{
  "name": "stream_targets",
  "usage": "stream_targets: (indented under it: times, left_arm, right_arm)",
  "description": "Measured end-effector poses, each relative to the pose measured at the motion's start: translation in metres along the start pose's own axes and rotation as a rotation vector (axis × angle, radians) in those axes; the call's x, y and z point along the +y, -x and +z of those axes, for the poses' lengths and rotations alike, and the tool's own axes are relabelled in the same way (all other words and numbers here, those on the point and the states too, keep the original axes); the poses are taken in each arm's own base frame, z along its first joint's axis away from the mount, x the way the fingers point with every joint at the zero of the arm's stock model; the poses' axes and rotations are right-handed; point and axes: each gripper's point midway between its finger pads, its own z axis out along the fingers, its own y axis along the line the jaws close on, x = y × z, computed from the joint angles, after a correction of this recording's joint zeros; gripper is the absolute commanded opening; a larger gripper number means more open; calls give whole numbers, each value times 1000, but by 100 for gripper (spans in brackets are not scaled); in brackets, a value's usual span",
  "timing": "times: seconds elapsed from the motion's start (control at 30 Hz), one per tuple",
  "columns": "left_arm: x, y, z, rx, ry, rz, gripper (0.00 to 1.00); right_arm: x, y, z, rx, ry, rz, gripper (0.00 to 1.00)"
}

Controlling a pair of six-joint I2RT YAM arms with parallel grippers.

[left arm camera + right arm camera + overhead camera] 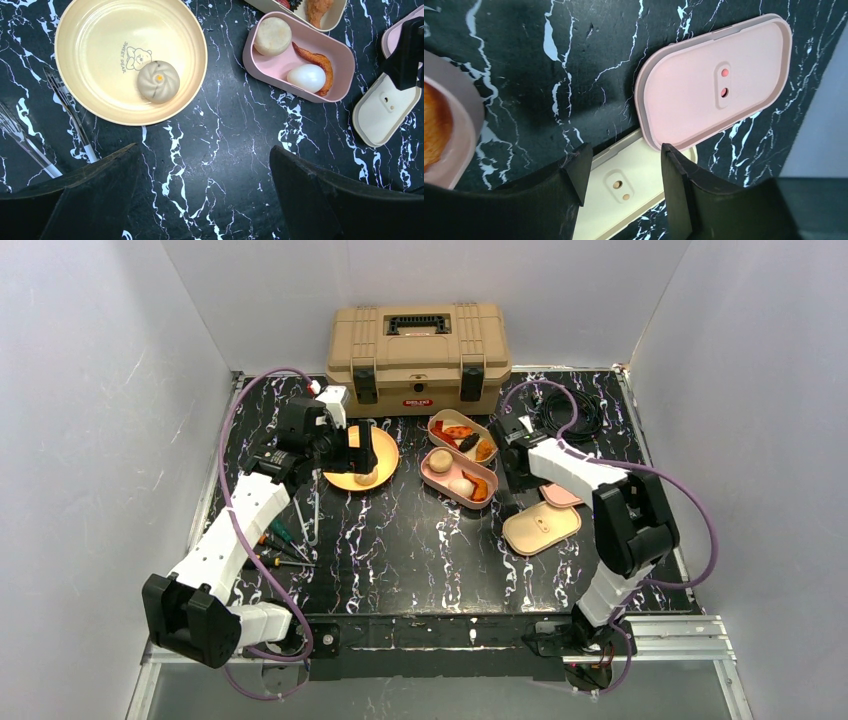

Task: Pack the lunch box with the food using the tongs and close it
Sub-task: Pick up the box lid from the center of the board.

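Observation:
The lunch box lies open as two trays: a cream one (436, 421) with orange-red chunks and a dark piece (468, 442), and a pink one (280, 64) holding a tan bun (272, 36), a white egg (306, 78) and an orange strip (316, 61). Another bun (158, 81) sits on the yellow plate (95, 35). The tongs (75, 122) lie left of the plate, held by nothing. My left gripper (205, 155) hangs open and empty above the table by the plate. My right gripper (624, 155) stands open over the cream lid (624, 197), beside the pink lid (716, 85).
A tan toolbox (418, 355) stands against the back wall. Screwdrivers (280, 540) lie near the left arm. A coil of black cable (570, 415) sits at the back right. White walls close in on both sides of the black marble table (400, 560).

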Motion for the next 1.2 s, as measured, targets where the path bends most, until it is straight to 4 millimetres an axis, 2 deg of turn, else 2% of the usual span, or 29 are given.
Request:
stream_targets:
  times: [0.47,0.73,1.1,1.2]
  left_arm:
    - [5,2,-1,-4,7,-23,98]
    - [6,2,-1,-4,-1,-40,98]
    - [8,7,-2,-14,-26,-88,98]
    - [9,8,-1,-17,-33,-102,98]
  right_arm:
    - [-2,-15,19,50,-201,-173,55]
    - [-5,-18,28,60,-278,-225,49]
    - [-8,-22,39,73,-360,-273,46]
    - [-10,-24,44,80,-396,-291,41]
